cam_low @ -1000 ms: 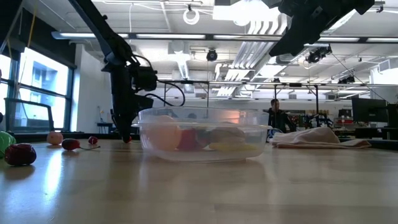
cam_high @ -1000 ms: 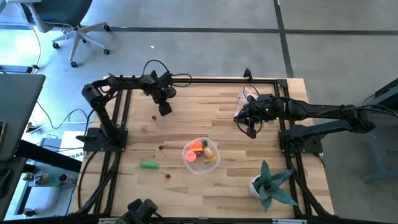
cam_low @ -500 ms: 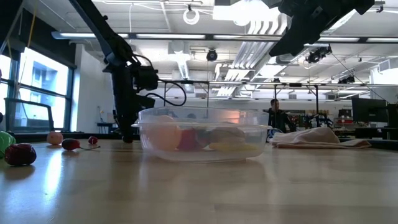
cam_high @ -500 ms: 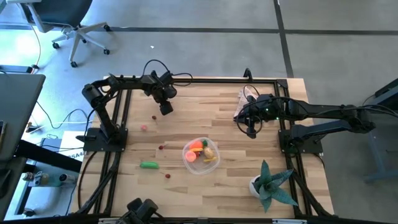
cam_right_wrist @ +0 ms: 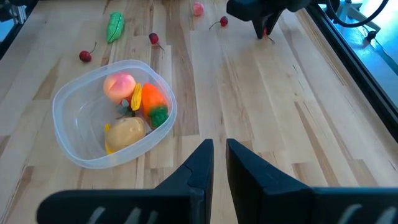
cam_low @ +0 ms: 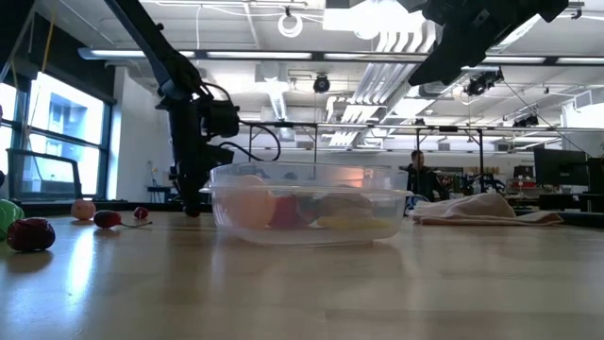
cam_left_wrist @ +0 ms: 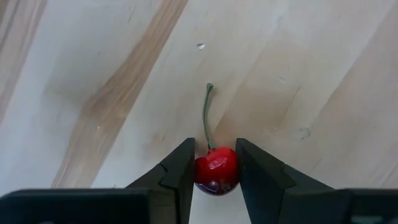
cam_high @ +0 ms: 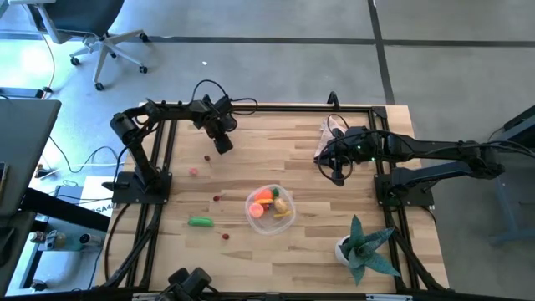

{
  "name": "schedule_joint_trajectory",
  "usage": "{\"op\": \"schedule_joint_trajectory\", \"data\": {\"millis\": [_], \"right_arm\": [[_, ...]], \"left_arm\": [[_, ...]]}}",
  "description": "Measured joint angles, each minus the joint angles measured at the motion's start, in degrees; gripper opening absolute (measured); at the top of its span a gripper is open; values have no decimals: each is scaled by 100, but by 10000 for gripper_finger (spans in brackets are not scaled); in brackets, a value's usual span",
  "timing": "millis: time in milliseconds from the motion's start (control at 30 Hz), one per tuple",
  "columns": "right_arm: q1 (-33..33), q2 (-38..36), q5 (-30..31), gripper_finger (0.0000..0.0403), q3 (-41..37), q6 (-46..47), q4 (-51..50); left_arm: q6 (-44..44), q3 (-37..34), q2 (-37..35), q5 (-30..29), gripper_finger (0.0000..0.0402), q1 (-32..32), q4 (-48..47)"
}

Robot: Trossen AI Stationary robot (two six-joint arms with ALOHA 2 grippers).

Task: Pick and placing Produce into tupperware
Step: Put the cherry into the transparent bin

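Closest to me, between the fingers of my left gripper (cam_left_wrist: 213,171), sits a red cherry (cam_left_wrist: 216,170) with its green stem pointing away across the wooden table (cam_left_wrist: 93,74). Both fingers press against its sides, so I judge it clamped, though it is still down at the table surface and not yet lifted. In the high view that gripper (cam_high: 222,145) is at the far left part of the table, well apart from the tupperware (cam_high: 269,208).

The tupperware (cam_right_wrist: 93,146) sits near the middle of the table and already holds several pieces: a pink-orange ball (cam_right_wrist: 120,86), an orange carrot (cam_right_wrist: 151,99) with a green top, a tan potato-like piece (cam_right_wrist: 129,130) and some yellow sticks (cam_right_wrist: 136,96). That part of the job looks done.

Still loose on the table are a green pod (cam_right_wrist: 115,26), a small pink ball (cam_right_wrist: 198,8), and three more red berries (cam_right_wrist: 84,55), (cam_right_wrist: 153,38), (cam_right_wrist: 222,22). So I judge the work roughly half finished, with this cherry next to go in and five pieces after it.

My right gripper (cam_right_wrist: 214,163) waits above the table's right side, fingers nearly together with a narrow gap and holding nothing, beside the pink cloth (cam_high: 327,140).
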Motion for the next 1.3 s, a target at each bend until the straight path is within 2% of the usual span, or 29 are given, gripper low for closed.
{"op": "schedule_joint_trajectory", "data": {"millis": [667,1300], "right_arm": [[0,0,0,32,0,0,0],[2,0,-2,32,0,0,-2]], "left_arm": [[-7,-2,-2,-52,158,-7,-145],[-182,-7,-9,-410,159,-4,-244]]}}
